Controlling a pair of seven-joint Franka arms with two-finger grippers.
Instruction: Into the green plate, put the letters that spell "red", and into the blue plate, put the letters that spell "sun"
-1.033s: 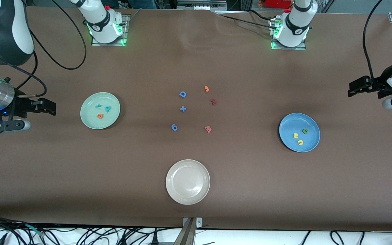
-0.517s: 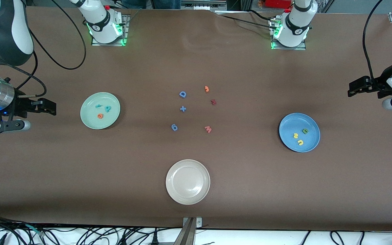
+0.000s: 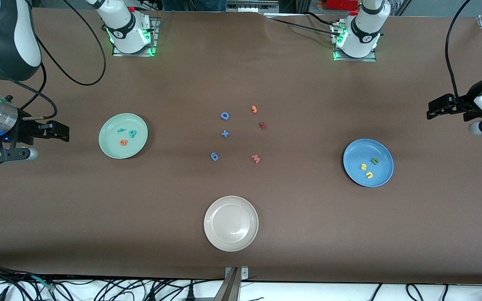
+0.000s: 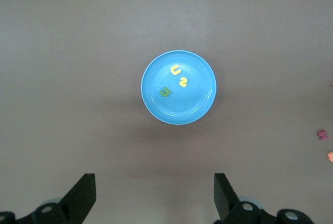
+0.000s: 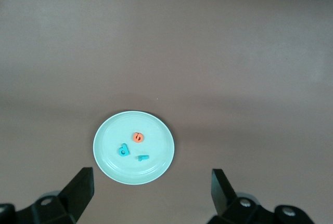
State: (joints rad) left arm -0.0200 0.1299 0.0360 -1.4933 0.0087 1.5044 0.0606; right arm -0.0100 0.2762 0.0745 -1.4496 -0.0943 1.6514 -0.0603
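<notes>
Both words sorted: arms parked at the worktop's ends.

On the brown worktop (image 3: 308, 234), the green plate (image 3: 111, 150) toward the right arm's end holds the teal "r" (image 3: 121, 130), teal "d" (image 3: 132, 133) and orange "e" (image 3: 123, 142); the blue plate (image 3: 385, 177) toward the left arm's end holds the yellow "s" (image 3: 363, 167), yellow "u" (image 3: 369, 175) and green "n" (image 3: 375, 161). The right hand (image 3: 59, 131) hangs spread and empty just outside the green plate; the left hand (image 3: 437, 108) hangs spread and empty, well apart from the blue plate. Judged from this, nothing remains to carry, so the sound course is to hold both arms clear and leave the stray letters mid-worktop alone.
</notes>
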